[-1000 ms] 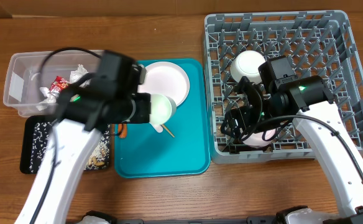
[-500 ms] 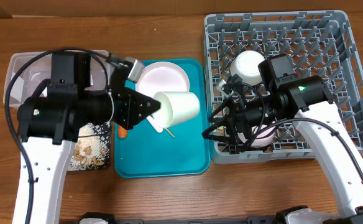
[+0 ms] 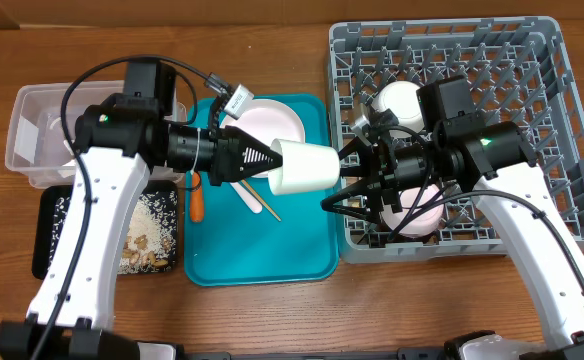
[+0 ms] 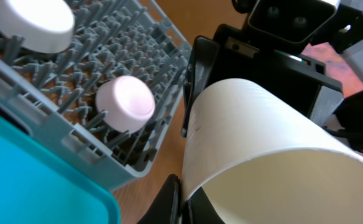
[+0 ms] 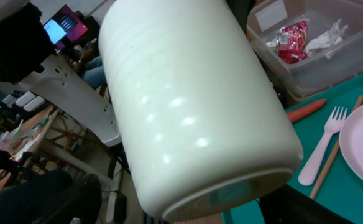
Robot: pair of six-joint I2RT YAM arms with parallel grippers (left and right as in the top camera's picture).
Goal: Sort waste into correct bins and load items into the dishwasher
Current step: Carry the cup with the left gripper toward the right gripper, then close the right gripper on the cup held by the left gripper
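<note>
- The left end effector [image 3: 265, 160] is clamped shut on the rim of the white cup [image 3: 307, 167]. In the left wrist view one finger [image 4: 171, 198] is seen at the rim edge.
- The cup is held on its side in the air above the teal tray [image 3: 262, 262], base pointing toward the dish rack [image 3: 572, 120].
- The right end effector [image 3: 338, 180] is spread wide, with one finger on each side of the cup's base. Whether the cup is touched cannot be told.
- In the right wrist view the frame is mostly filled by the cup [image 5: 194, 106].
- On the teal tray are the plate [image 3: 270, 125], fork [image 3: 247, 196], chopstick [image 3: 270, 210] and carrot [image 3: 197, 204].
- A white bowl [image 3: 397, 100] and a pink bowl [image 3: 424, 216] are seated in the dish rack.
- A red wrapper [image 5: 291, 40] is seen in the clear tub [image 3: 27, 150]. The black tray [image 3: 50, 235] is just in front of it on the counter [image 3: 272, 310].
</note>
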